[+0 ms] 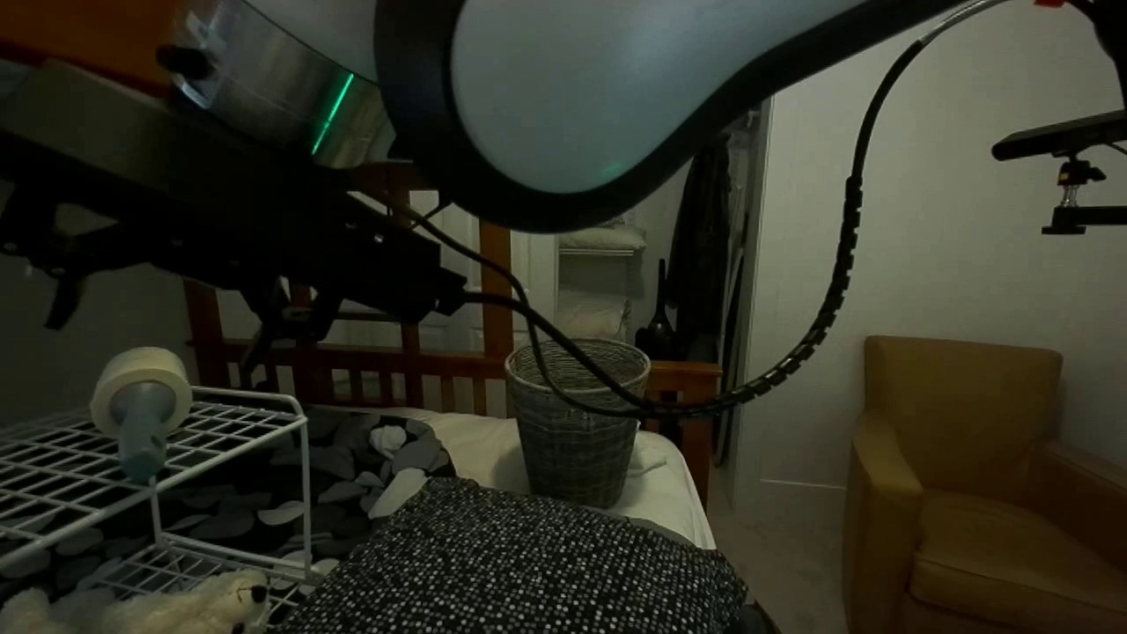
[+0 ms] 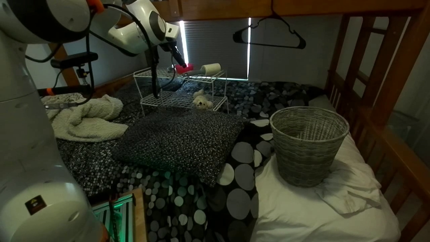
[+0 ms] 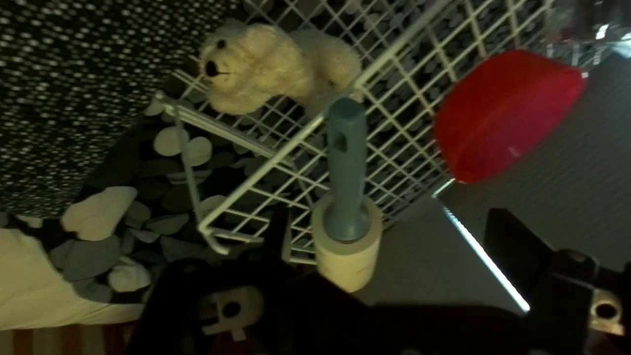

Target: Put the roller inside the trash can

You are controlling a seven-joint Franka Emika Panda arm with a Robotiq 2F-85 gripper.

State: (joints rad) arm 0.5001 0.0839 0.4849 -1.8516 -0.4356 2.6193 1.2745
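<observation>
The roller is a pale roll with a grey-blue handle, lying on the top shelf of the white wire rack in both exterior views (image 1: 145,365) (image 2: 211,69). It also shows in the wrist view (image 3: 347,264), handle pointing up the picture. My gripper (image 3: 389,222) is open and empty. In the wrist view the roll appears between the fingers, nearer the left one. In an exterior view the gripper (image 1: 154,339) hangs above the rack and roller, apart from them. The trash can, a grey woven basket, stands upright on the bed in both exterior views (image 1: 577,449) (image 2: 305,158).
The wire rack (image 2: 201,80) also holds a red bowl-like object (image 3: 498,113) on top and a white plush bear (image 3: 251,69) below. A dark dotted pillow (image 2: 181,141) lies before it. A black hanger (image 2: 268,44) hangs from the bunk beam. Wooden rails (image 2: 396,151) border the bed.
</observation>
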